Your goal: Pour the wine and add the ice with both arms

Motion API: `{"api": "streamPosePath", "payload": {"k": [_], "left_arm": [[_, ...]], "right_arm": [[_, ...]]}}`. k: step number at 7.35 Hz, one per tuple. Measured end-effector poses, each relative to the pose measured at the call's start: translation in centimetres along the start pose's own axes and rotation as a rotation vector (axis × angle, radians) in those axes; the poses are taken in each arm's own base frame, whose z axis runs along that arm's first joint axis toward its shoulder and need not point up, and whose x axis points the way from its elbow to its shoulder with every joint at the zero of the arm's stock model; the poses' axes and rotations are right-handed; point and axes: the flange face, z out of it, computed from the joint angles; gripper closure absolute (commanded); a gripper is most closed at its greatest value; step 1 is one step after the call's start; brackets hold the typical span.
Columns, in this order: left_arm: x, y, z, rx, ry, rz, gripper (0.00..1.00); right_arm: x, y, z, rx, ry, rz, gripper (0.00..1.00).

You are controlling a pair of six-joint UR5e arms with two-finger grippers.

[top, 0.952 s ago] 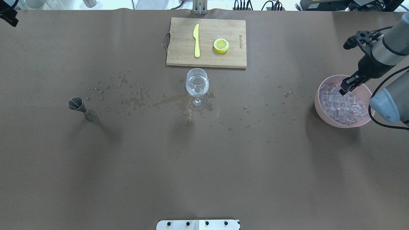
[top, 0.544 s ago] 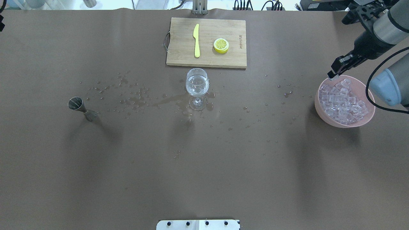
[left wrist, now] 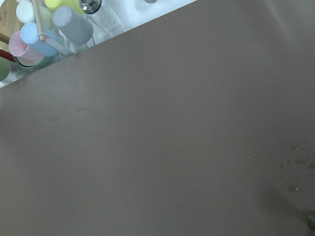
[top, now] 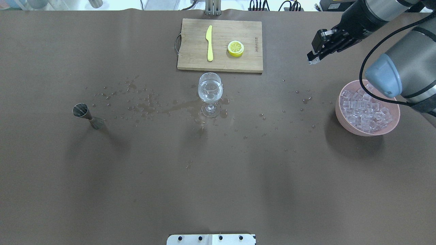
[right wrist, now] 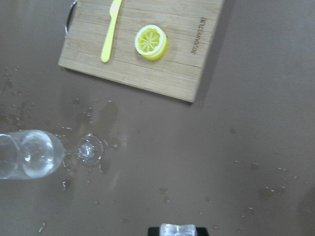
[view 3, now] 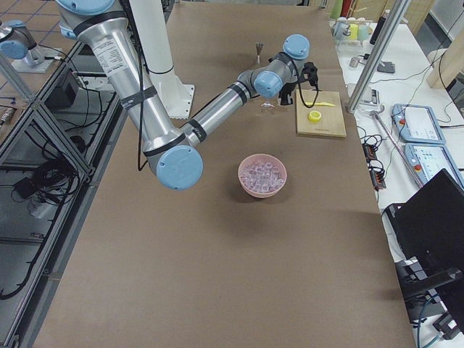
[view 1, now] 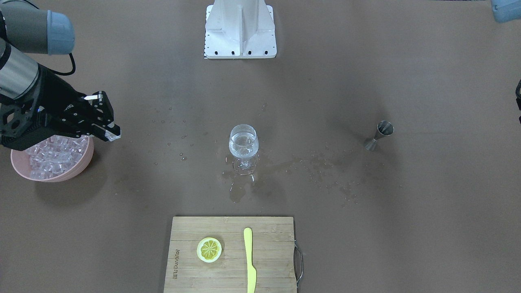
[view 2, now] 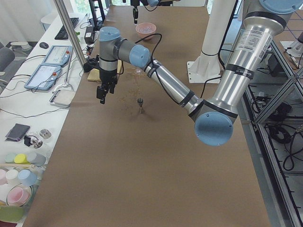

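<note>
Front-facing view: a brown table cover (view 1: 366, 61) spans the whole surface. It is speckled with droplets, and a puddle (view 1: 244, 191) lies around the foot of the wine glass (view 1: 244, 145). The glass stands upright mid-table with a little clear wine (view 1: 243, 148) in it. At the view's left, a pink bowl (view 1: 83, 160) is heaped with ice cubes (view 1: 53, 156). The right gripper (view 1: 112, 134) hangs just past the bowl's rim on the glass side, pinching a single ice cube (view 1: 113, 137). A steel jigger (view 1: 379, 135) stands well apart on the other side. The cutting board (view 1: 232, 244) carries a lemon half (view 1: 209, 249) and a yellow plastic knife (view 1: 248, 260).

Overhead view: the right gripper is over bare cover between board and bowl, touching neither. Only droplets lie between it and the glass.

Left-end view: the left gripper (view 2: 102, 93) hangs above the table's operator-side edge, beside a bench of tablets (view 2: 47, 71). Its fingers stand wide open.

Right-end view: the bowl sits alone, with bare cover all round.

Left wrist view: bare cover fills the view, with coloured cups (left wrist: 39, 34) beyond the table's edge.

Right wrist view: the cube shows clamped at the bottom edge, with the glass at left and the board above.
</note>
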Motion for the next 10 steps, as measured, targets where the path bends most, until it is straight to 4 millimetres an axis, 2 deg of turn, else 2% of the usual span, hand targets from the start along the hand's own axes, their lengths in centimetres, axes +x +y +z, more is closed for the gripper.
{"api": "streamPosePath", "payload": {"k": [1,3,4,7,9,10], "left_arm": [[-0.7,0.0,0.9,-0.002,0.001,-0.004,0.02],[-2.3,-0.3,3.6,-0.006,0.001,-0.008,0.02],[-2.9,0.0,4.5,-0.012,0.0,-0.012,0.02],[-3.7,0.4,5.6,-0.029,-0.002,-0.021,0.02],[-4.0,0.5,5.9,-0.034,-0.004,-0.026,0.02],[-4.1,0.5,5.9,-0.037,-0.005,-0.028,0.02]], "right_arm": [[-3.3,0.0,1.1,0.028,-0.03,0.01,1.0],[-11.1,-0.4,4.8,0.105,-0.039,0.029,1.0],[-13.9,-0.5,6.5,0.131,-0.037,0.025,1.0],[-18.6,-1.1,10.8,0.173,-0.038,0.015,1.0],[-19.7,-0.7,12.3,0.176,-0.039,0.024,1.0],[-19.9,-0.5,12.6,0.173,-0.039,0.025,0.51]]}}
